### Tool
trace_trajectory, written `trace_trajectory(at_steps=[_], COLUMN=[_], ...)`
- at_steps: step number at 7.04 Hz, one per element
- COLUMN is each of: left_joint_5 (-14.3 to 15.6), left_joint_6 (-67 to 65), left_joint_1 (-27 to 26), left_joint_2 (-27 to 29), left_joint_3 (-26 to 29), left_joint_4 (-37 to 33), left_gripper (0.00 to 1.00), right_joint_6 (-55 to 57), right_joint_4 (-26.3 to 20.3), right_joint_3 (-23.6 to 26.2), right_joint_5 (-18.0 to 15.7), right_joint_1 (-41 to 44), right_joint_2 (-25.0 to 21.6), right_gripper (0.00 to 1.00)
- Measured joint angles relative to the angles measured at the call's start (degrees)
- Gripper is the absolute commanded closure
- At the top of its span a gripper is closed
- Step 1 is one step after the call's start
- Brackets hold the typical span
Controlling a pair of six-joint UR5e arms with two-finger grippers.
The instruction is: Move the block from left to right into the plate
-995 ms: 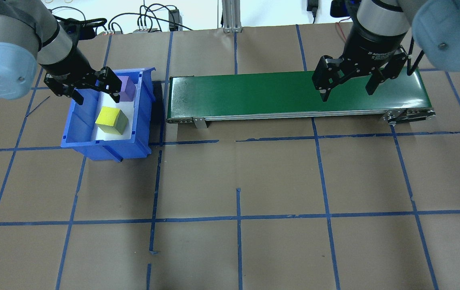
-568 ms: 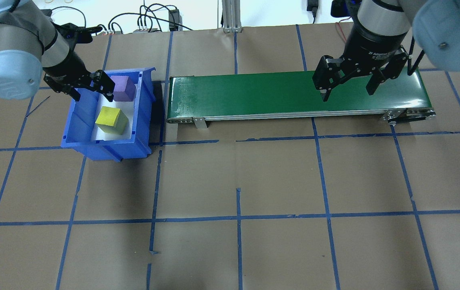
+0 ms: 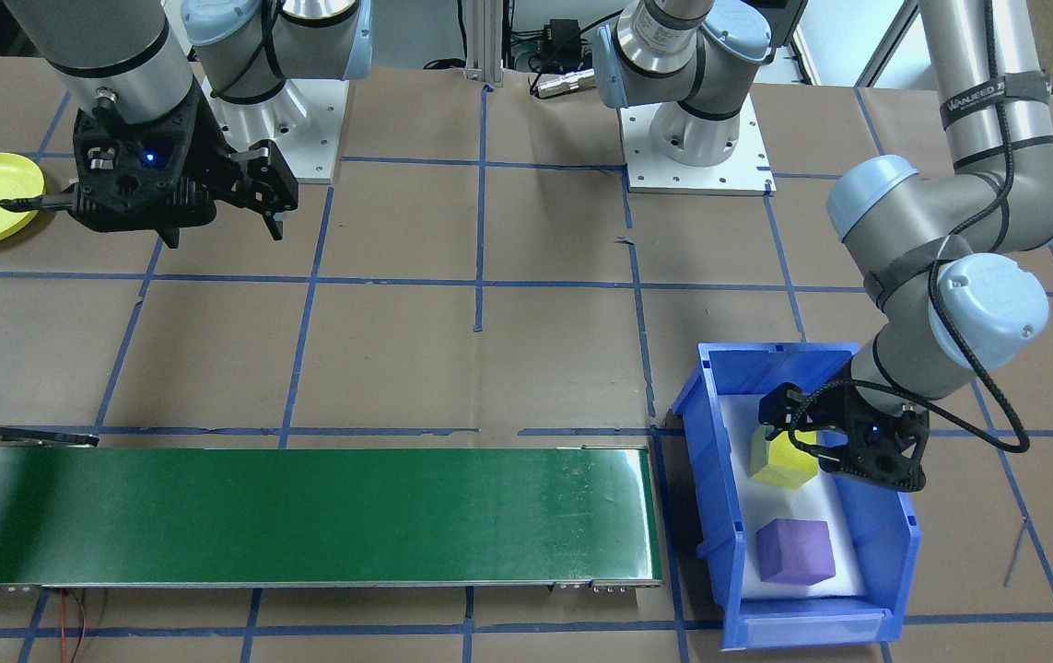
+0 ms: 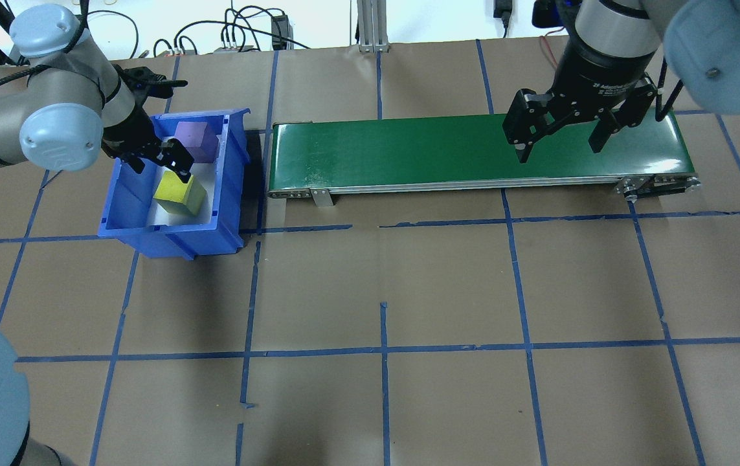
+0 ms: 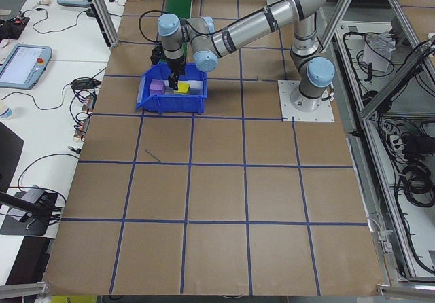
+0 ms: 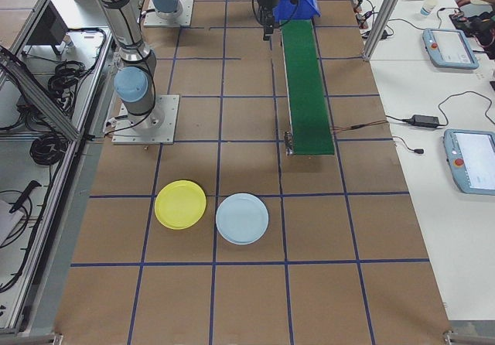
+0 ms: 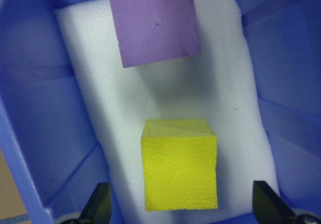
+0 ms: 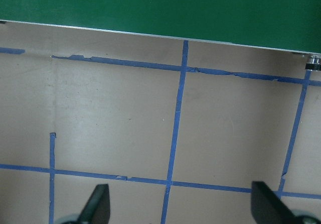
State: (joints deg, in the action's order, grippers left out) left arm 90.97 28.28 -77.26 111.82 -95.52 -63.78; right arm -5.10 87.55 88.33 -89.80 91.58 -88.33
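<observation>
1. Yellow block (image 4: 179,195) sits in the blue bin (image 4: 227,194) at the left end of the surface (image 4: 382,401), on white foam, nearer the robot than the purple block (image 4: 197,141), which lies apart from it toward the bin's far wall.
2. Left claw (image 4: 161,166) hangs inside the bin just over the yellow block, fingers spread; the wrist view shows a fingertip (image 7: 100,204) on each side of the block, with clear foam between. It looks as if nothing is touching yet, though the overhead view is too crowded to be sure.
3. Green belt (image 4: 473,152) runs along the surface from just beside the bin toward the right side.
4. Right claw (image 4: 559,144) hovers above the bare table in front of the belt, fingers spread wide and holding nothing.
5. Yellow plate (image 6: 180,204) lies on the surface beyond the belt's right end, well apart from the bin, with a light blue plate (image 6: 242,218) just beside it.
</observation>
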Motion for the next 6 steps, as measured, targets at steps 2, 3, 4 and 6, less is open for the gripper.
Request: trace_trajectory(at_steps=[2, 3, 4, 6], left_joint_5=[0.01, -0.17, -0.44, -1.23], left_joint_6=[0.20, 0.15, 0.13, 0.11], left_joint_1=[0.00, 0.00, 0.00, 0.00], left_joint_2=[1.12, 1.68, 2.21, 2.83], left_joint_3=[-0.17, -0.39, -0.82, -1.60], left_joint_4=[0.80, 1.11, 1.74, 2.74], left_gripper=[0.00, 0.00, 0.00, 0.17], right_joint_6=[0.00, 0.00, 0.00, 0.00], right_joint_4=[-0.01, -0.01, -0.01, -0.01], right_joint_3=[0.00, 0.00, 0.00, 0.00], right_joint_5=[-0.06, -0.11, -0.16, -0.25], right_joint_1=[0.00, 0.00, 0.00, -0.06], right_joint_2=[0.05, 0.08, 0.08, 0.09], right_gripper=[0.00, 0.00, 0.00, 0.00])
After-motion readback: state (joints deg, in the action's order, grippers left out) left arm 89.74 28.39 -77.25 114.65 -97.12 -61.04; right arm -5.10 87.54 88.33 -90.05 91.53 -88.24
